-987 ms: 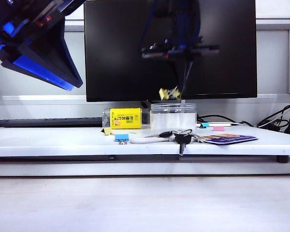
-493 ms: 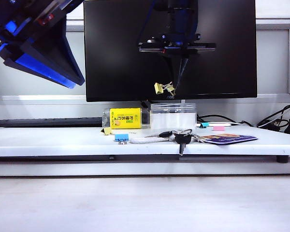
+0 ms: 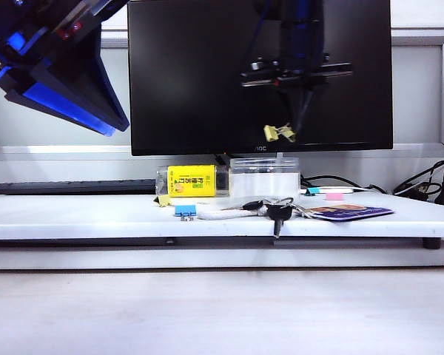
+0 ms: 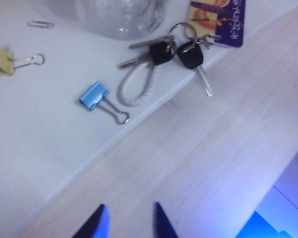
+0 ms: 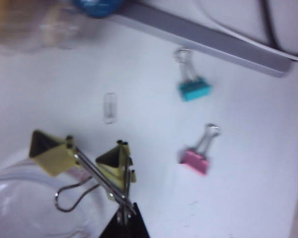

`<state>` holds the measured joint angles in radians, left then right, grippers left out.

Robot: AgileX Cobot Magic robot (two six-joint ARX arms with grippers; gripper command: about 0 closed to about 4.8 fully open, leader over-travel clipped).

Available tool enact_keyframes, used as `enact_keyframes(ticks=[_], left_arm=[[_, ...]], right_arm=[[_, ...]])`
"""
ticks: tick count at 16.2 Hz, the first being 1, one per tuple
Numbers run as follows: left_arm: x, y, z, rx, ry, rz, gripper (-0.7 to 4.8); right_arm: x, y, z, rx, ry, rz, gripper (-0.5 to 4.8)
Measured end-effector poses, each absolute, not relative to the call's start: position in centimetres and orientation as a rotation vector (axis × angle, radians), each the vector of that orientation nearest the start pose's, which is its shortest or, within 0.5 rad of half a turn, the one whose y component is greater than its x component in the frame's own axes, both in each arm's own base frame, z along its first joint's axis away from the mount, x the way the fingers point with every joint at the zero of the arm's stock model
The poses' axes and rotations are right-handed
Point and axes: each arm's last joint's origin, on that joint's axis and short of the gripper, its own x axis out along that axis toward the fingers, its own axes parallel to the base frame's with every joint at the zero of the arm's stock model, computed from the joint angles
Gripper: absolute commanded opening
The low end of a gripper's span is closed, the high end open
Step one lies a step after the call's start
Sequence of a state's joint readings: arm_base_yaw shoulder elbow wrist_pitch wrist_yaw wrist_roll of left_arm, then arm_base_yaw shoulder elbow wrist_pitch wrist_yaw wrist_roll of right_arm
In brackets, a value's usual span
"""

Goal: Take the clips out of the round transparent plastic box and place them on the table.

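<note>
My right gripper (image 3: 299, 127) hangs above the round transparent plastic box (image 3: 265, 176), shut on the wire handles of two yellowish clips (image 3: 279, 133). In the right wrist view the clips (image 5: 53, 151) dangle from the closed gripper (image 5: 125, 224), over the box's rim (image 5: 20, 179) and the white table (image 5: 154, 119). Another yellow clip (image 4: 1, 60) lies on the table (image 3: 96, 214) left of the box (image 4: 120, 19). My left gripper (image 3: 107, 122) stays high at the far left, open (image 4: 130, 223) with nothing between its fingers.
A yellow packet (image 3: 192, 181) stands left of the box. A blue binder clip (image 3: 185, 211), keys (image 3: 274, 211) and a card (image 3: 348, 212) lie near the front edge. Teal (image 5: 193, 89) and pink (image 5: 194, 161) clips and a paper clip (image 5: 109, 106) lie right of the box. A monitor (image 3: 207, 74) stands behind.
The right gripper has lifted the two yellow clips a little higher and carried them to the right, toward the box's right side. The left arm has kept still.
</note>
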<state>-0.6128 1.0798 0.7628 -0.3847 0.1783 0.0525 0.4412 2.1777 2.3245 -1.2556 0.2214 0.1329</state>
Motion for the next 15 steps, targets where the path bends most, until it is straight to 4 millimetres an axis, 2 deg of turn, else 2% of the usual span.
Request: enact_keyframes(ticks=[4,7,10,15], left_arm=[[17.8,-13.1,25.5,0.207,0.680,-0.763,1.25],[17.8,-13.1,25.5,0.210,0.675,-0.754,1.25],[17.9,-13.1,25.5,0.211,0.676,-0.752,1.25],[17.9,-13.1,25.4,0.212,0.682,-0.751,1.25]], right_arm=[[41.4,16.7,32.4,-0.222,1.103,0.097,-0.01],[41.9,15.3,30.8,-0.230,1.202,0.063,-0.01],[41.9,15.3,30.3,-0.243,1.242,0.068,-0.01],[41.9,14.4,26.9,-0.261,1.362,0.050,-0.01]])
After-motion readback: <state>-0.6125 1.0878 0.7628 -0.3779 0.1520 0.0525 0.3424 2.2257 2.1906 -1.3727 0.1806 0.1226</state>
